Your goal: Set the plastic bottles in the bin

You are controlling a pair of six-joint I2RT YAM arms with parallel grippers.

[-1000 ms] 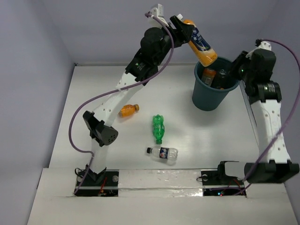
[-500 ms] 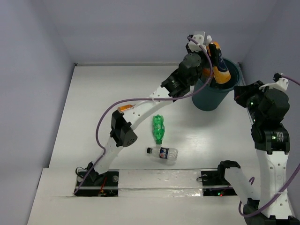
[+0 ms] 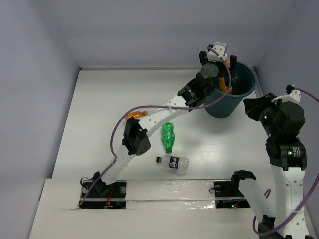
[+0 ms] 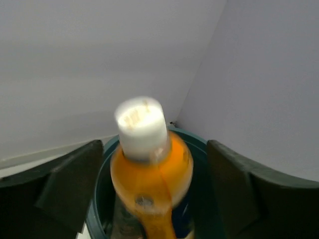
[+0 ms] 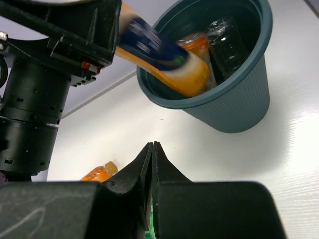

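Left gripper over the teal bin, far right, jaws wide and clear of the orange bottle, which is tipping in, loose! Right gripper is pinched shut, empty. 3 lie on the table: green bottle, clear labelled bottle, small orange bottle. Probably light, slick and squashy, so grip across the waist, not the cap.

Dark teal bin with lines down its side, orange bottle with a dark blue label, green bottle, white table
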